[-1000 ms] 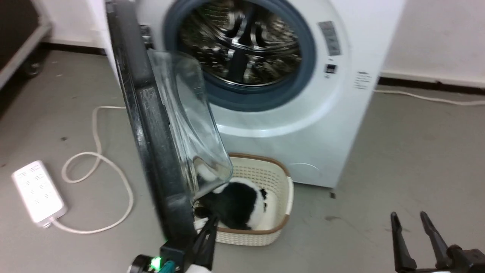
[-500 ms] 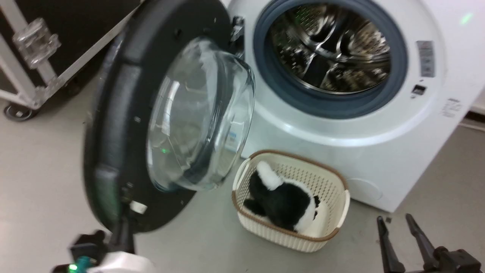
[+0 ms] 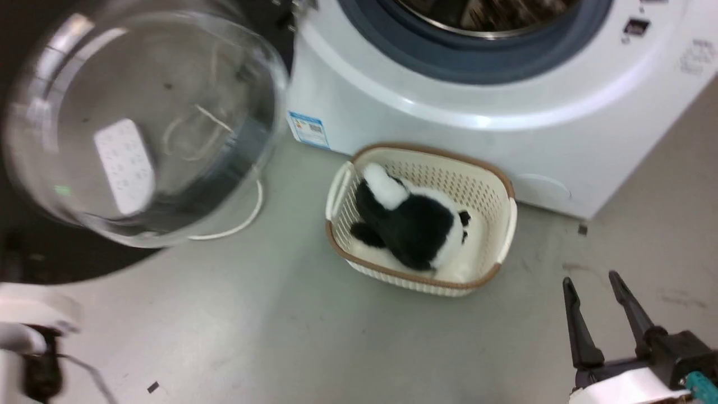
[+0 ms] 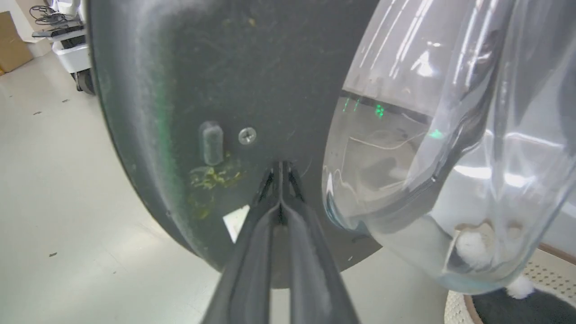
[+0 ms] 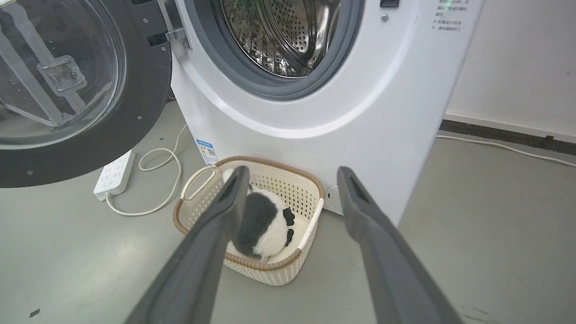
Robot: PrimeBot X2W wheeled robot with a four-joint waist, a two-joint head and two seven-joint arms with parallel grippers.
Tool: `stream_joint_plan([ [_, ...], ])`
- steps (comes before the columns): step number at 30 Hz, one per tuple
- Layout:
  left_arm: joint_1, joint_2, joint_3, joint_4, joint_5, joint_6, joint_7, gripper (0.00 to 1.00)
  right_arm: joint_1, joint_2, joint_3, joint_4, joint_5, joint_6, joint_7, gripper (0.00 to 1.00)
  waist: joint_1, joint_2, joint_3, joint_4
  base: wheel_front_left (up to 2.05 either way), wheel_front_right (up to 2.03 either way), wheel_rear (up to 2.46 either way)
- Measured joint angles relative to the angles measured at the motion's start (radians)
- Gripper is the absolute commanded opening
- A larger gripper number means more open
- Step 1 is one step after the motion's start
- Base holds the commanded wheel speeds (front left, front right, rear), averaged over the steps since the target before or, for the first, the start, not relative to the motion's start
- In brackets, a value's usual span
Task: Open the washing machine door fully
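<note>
Left wrist view: the left gripper (image 4: 280, 167), fingers pressed together and holding nothing, is set tip-first against the black inner rim of the door (image 4: 216, 67), which is swung wide to the left of the machine (image 5: 360, 112). A harder push could slide the tips off the glossy rim onto the glass bowl (image 4: 427, 157). Bare floor is left beyond the door's edge, a power strip (image 5: 114, 176) lies under it, and the right gripper (image 3: 592, 279) is spread wide and empty.

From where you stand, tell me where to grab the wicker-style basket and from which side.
Best bet: on the basket, take the end handle nearest the right gripper, coming from above. It is a thin bar with a slot under it, clear of the plush toy.
</note>
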Motion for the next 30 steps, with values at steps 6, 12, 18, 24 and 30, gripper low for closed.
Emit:
stream_joint_plan([
  [6,-0.112,0.079,0.037,0.163,-0.021,-0.027,-0.005,0.00,-0.019,-0.003,-0.021,-0.023,-0.007,0.000,0.004,1.00,0.0000,0.0000,0.060,-0.038,0.00,0.00,0.00],
  [12,-0.202,0.095,0.040,0.290,-0.030,-0.053,-0.033,0.00,-0.019,-0.007,-0.026,-0.032,-0.007,0.000,0.008,1.00,0.0000,0.0000,0.082,-0.050,0.00,0.00,0.00],
  [18,-0.209,0.087,0.035,0.277,0.019,-0.078,-0.053,0.00,-0.019,-0.007,-0.033,-0.018,-0.006,0.000,0.007,1.00,-0.0002,0.0000,0.040,-0.060,0.00,0.00,0.00],
  [24,-0.111,0.011,0.047,0.053,0.079,-0.105,-0.055,0.00,-0.019,-0.003,-0.039,0.000,-0.006,0.000,-0.001,1.00,-0.0004,0.0000,-0.041,-0.078,0.00,0.00,0.00],
  [30,0.062,-0.134,0.013,-0.221,0.139,-0.093,-0.056,0.00,-0.016,-0.002,-0.049,-0.016,0.008,0.000,-0.006,1.00,-0.0004,0.0000,-0.150,-0.116,0.00,0.00,0.00],
])
